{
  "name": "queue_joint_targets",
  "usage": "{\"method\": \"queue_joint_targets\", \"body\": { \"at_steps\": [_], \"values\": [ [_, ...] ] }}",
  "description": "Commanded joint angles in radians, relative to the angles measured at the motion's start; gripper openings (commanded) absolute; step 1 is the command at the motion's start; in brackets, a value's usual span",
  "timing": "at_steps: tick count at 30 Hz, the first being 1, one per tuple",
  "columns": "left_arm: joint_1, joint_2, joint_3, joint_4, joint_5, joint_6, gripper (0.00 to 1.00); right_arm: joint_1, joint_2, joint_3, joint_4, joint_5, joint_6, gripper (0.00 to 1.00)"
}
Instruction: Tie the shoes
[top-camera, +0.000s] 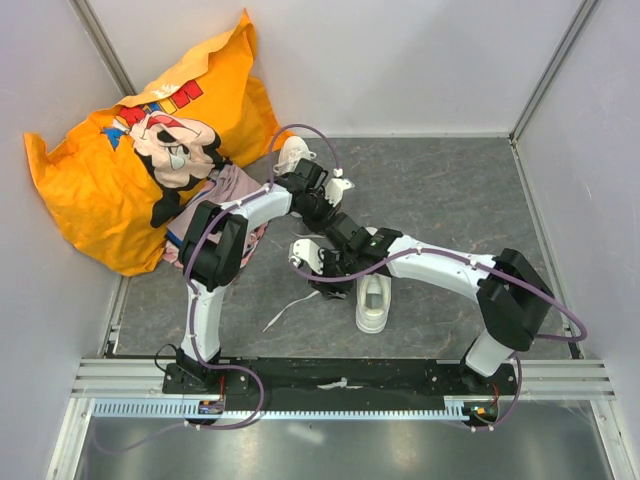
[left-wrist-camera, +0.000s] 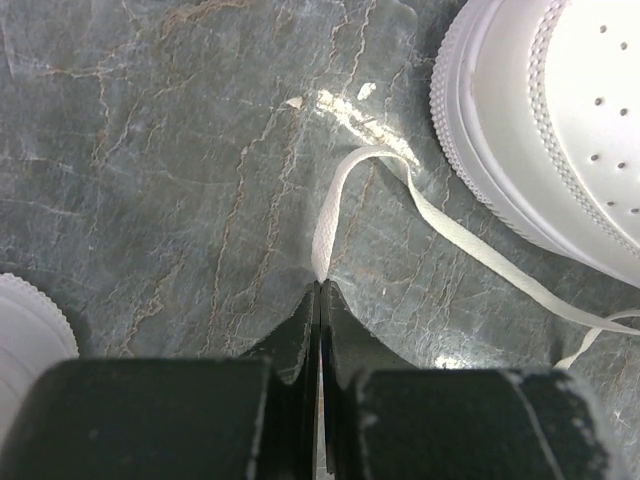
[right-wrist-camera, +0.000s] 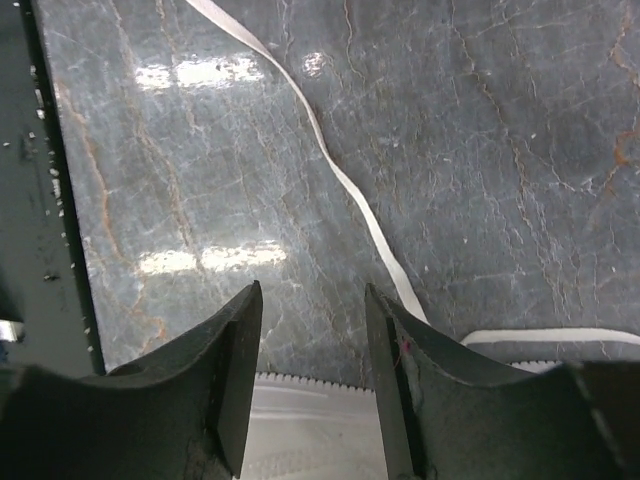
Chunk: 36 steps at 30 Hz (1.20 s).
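Here: lace (left-wrist-camera: 480, 250) pinched between pressed-together fingers of left gripper (left-wrist-camera: 320, 290), low over table (left-wrist-camera: 150, 150). Right gripper (right-wrist-camera: 312, 350) jaws held apart, nothing grasped (white ribbed sole edge (right-wrist-camera: 300, 405) just beneath). One sneaker (top-camera: 374, 303) stood mid-table; other sneaker (top-camera: 292, 153) lodged beside orange bag (top-camera: 100, 190).

The orange cloth (top-camera: 100, 190) bears red and yellow letters, too crumpled to read.

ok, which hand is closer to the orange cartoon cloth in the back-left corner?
Left. The left hand, shut on a lace, is mid-table just beside the orange cloth; the right hand, open over a shoe sole, sits further toward the near edge.
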Motion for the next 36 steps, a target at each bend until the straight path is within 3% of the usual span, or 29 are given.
{"method": "queue_joint_targets", "body": {
  "at_steps": [1,32,36],
  "values": [
    [0.01,-0.023,-0.006,-0.01,0.047,-0.004,0.03,0.019,0.025,0.006,0.102,0.041,-0.019,0.52],
    [0.014,-0.013,-0.017,-0.01,0.071,0.002,0.04,0.045,0.191,-0.084,0.322,0.094,-0.015,0.52],
    [0.014,-0.013,-0.017,-0.007,0.073,0.004,0.04,0.044,0.196,-0.089,0.319,0.091,-0.012,0.44]
  ]
}}
